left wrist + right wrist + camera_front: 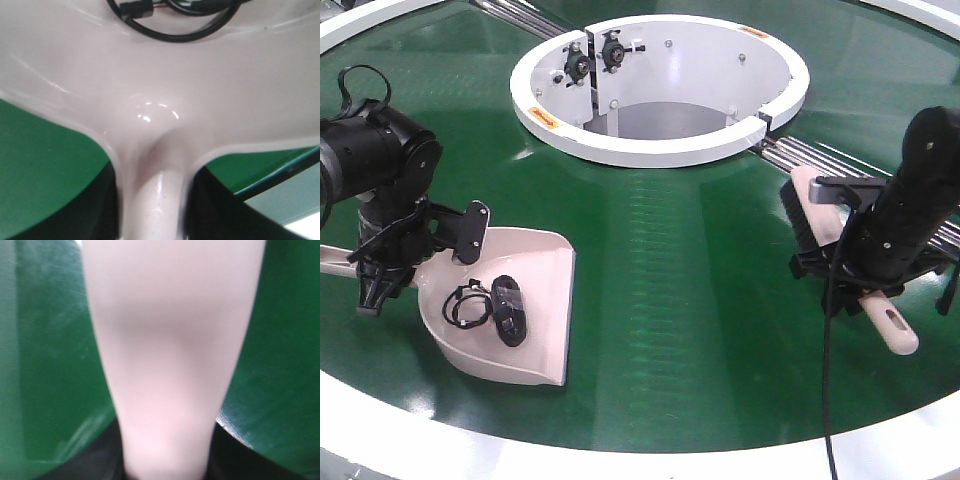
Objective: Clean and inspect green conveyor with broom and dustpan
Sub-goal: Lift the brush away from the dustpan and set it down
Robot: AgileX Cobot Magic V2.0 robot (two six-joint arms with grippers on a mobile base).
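The green conveyor (pixel 680 300) fills the front view. On its left part rests the beige-pink dustpan (pixel 540 280), mouth facing right, with a coiled black cable (pixel 468 305) and a small black part (pixel 507 310) lying inside. My left gripper (pixel 390 268) is shut on the dustpan's handle. The left wrist view shows that handle (pixel 152 200) between the dark fingers and the cable (pixel 175 20) at the top. On the right, my right gripper (pixel 860 272) is shut on the broom (pixel 815 205), black bristles down on the belt. The broom handle (pixel 170 340) fills the right wrist view.
The white central hub (pixel 660 85) stands at the back middle, with metal rollers (pixel 820 155) running from it to the right. The white outer rim (pixel 620 440) curves along the front edge. A black cable (pixel 828 380) hangs from the right arm.
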